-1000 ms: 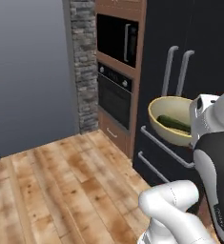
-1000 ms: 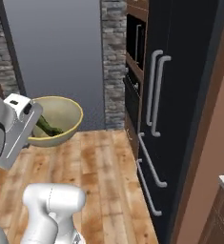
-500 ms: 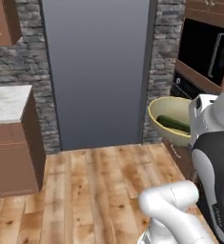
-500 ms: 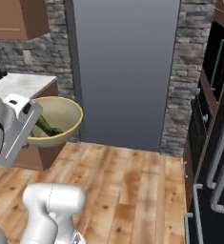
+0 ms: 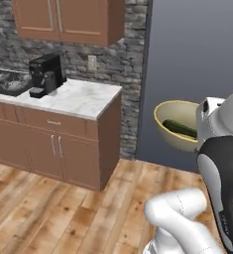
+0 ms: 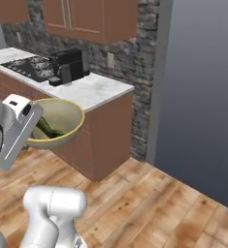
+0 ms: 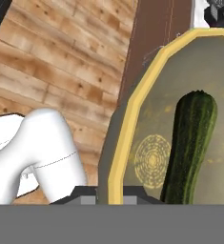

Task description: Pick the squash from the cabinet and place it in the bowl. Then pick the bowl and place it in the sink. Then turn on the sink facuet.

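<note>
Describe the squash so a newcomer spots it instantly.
Start at the white robot arm in front of the grey wall. Its hand holds up a yellowish-tan bowl, and the squash lies inside: a dark green, elongated vegetable, the bowl's single content.

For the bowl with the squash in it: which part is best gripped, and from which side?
Judging by the frames, the rim is the best hold. The bowl is wide, with smooth sides, so only its thin yellow rim fits between the fingers. Come from the edge near the squash, as the gripper, shut on that rim, does.
</note>
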Tool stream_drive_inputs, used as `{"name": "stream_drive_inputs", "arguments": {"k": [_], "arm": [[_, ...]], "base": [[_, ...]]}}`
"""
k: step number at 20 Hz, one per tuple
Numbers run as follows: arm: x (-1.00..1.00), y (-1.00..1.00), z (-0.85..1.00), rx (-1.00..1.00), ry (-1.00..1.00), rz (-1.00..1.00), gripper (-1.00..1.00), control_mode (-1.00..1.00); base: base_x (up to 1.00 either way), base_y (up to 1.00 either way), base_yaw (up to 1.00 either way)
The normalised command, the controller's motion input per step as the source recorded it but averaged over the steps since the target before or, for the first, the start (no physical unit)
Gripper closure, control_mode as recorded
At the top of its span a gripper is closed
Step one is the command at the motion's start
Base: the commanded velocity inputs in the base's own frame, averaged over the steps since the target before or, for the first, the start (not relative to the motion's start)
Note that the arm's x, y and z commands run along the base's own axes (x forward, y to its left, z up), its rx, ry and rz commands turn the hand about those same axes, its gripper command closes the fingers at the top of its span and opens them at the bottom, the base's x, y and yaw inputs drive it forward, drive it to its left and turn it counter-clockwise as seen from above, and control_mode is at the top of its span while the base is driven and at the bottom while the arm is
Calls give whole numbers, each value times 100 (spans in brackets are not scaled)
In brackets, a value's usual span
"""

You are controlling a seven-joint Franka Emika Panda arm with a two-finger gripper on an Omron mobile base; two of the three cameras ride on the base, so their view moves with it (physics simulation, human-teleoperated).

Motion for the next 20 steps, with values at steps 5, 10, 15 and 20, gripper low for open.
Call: {"name": "stream_drive_inputs", "arguments": {"k": [5,10,15,20], "arm": [[0,0,0,0,0,0,100,100],[0,0,0,0,0,0,100,100],[0,0,0,0,0,0,100,100],[0,0,0,0,0,0,100,100]], "base": [[95,0,79],[100,-2,77],[99,0,67],[100,0,36]]}}
